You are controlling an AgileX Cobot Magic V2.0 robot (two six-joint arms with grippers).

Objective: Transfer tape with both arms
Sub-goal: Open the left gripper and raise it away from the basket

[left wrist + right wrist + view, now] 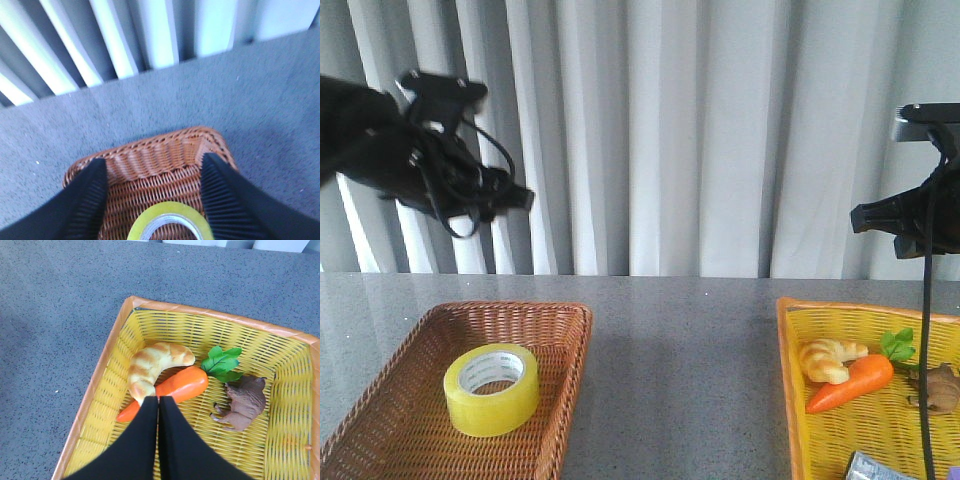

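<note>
The tape (491,389) lies in the wicker basket (380,425) on the surface (680,360), below the left claw (154,187) and between its spread fingers. Below the right claw (158,401), its fingers pressed together, a second basket (107,360) holds a croissant (152,365), a carrot (175,387) touching it, and an animal figure (245,402) just beside the carrot.

Open grey worktop (685,370) between brown wicker basket (575,345) and yellow basket (788,370); basket walls ring the tape (491,389), open from above.
</note>
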